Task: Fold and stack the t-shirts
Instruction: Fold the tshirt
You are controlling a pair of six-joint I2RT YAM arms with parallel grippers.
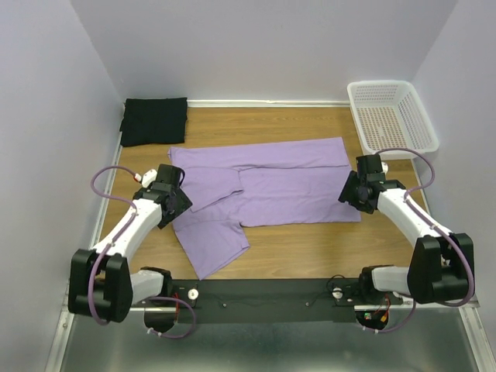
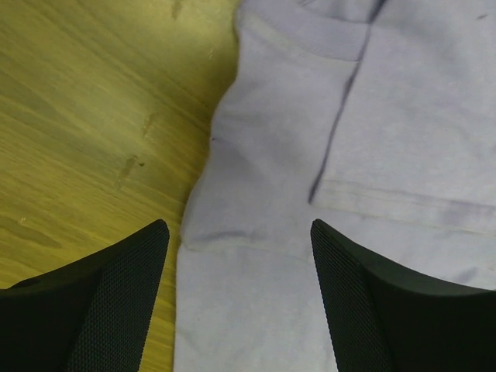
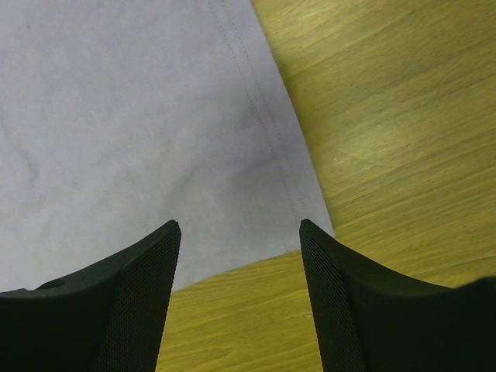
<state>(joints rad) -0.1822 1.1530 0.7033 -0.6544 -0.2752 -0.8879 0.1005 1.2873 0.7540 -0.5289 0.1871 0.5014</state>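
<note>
The lavender t-shirt (image 1: 271,186) lies flat across the middle of the wooden table, partly folded, with one sleeve trailing toward the near left. The black t-shirt (image 1: 153,121) sits folded in the far left corner. My left gripper (image 1: 180,203) hovers over the lavender shirt's left edge. In the left wrist view the left gripper (image 2: 237,229) is open, with lavender cloth (image 2: 263,155) lying flat below the gap. My right gripper (image 1: 347,194) is at the shirt's near right corner. The right wrist view shows the right gripper (image 3: 239,225) open just above the hemmed corner (image 3: 139,116), holding nothing.
A white perforated basket (image 1: 391,116) stands at the far right corner. Bare wood (image 1: 310,248) runs between the shirt and the arms' bases. White walls close in the table on three sides.
</note>
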